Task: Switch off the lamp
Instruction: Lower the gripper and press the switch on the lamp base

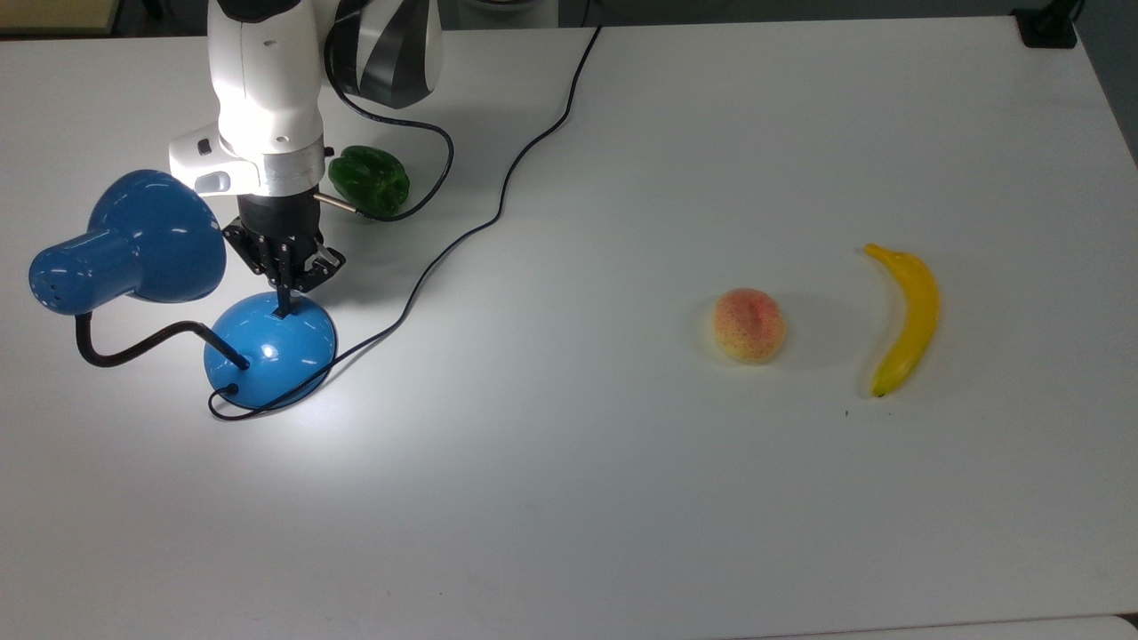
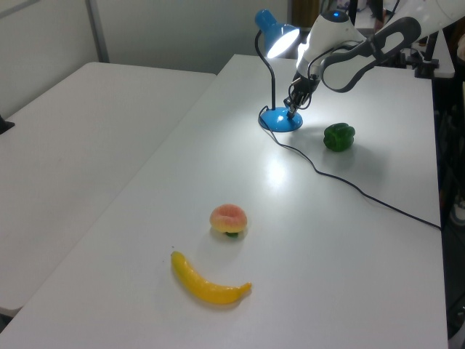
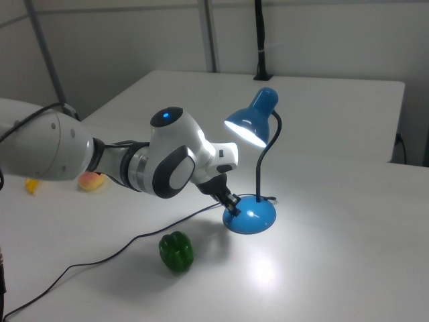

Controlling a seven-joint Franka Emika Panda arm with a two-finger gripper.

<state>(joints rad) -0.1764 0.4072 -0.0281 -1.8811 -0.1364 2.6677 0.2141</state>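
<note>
The blue lamp stands at the top view's left, its bell shade (image 1: 133, 236) raised on a black gooseneck above the domed base (image 1: 271, 351). Its bulb is lit: the shade (image 3: 251, 124) glows and a bright patch lies on the table. My gripper (image 1: 284, 308) is shut with nothing held. Its tips rest on the far top of the base, covering the small black switch. In the left view the gripper (image 2: 290, 113) meets the base (image 2: 280, 120) from the right. In the right view the gripper (image 3: 234, 209) touches the left edge of the base (image 3: 251, 216).
A green pepper (image 1: 369, 180) lies just behind the gripper. The lamp's black cord (image 1: 498, 204) snakes from the base toward the table's far edge. A peach (image 1: 749, 324) and a banana (image 1: 907, 320) lie far off at the top view's right.
</note>
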